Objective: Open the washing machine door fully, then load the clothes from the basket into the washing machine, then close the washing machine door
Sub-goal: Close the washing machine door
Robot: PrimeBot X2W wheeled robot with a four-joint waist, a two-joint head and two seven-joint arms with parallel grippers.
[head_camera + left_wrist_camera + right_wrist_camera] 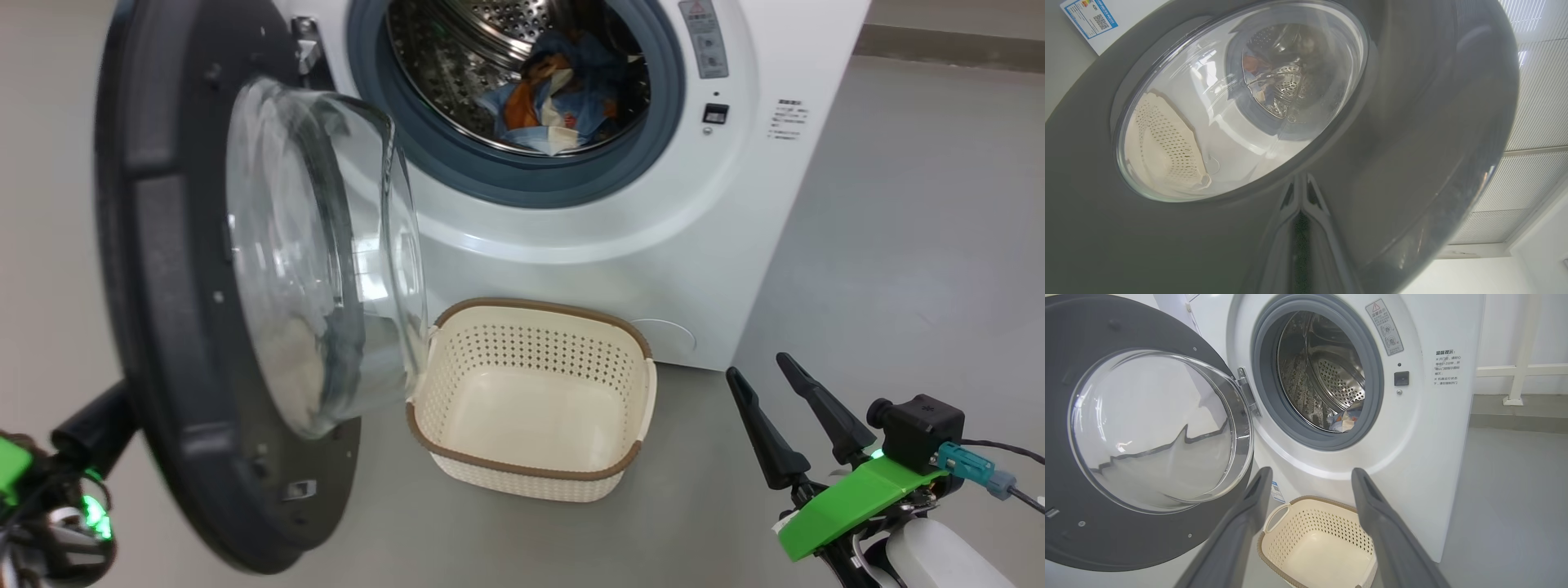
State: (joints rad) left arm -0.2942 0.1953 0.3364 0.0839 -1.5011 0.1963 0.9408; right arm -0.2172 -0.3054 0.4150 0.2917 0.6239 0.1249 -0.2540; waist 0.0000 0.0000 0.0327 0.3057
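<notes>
Glossy black plastic rim [155, 245] around a bulging glass bowl [310, 261]: door [188, 457] of the washing machine [653, 245], wide open at 9 o'clock of the head view. Probably heavy and stiff on the hinge [306, 49], slippery on the rim, glass perhaps fragile. Better to push flat on the black rim, far from the hinge, not on the glass. Left pincer [1300, 212] pressed together, tips against the outer face of the door. Right pincer [761, 369] spread and empty at 4 o'clock. Clothes [555, 98] inside the drum [457, 49] at 12 o'clock, basket [531, 308] empty at 6 o'clock.
</notes>
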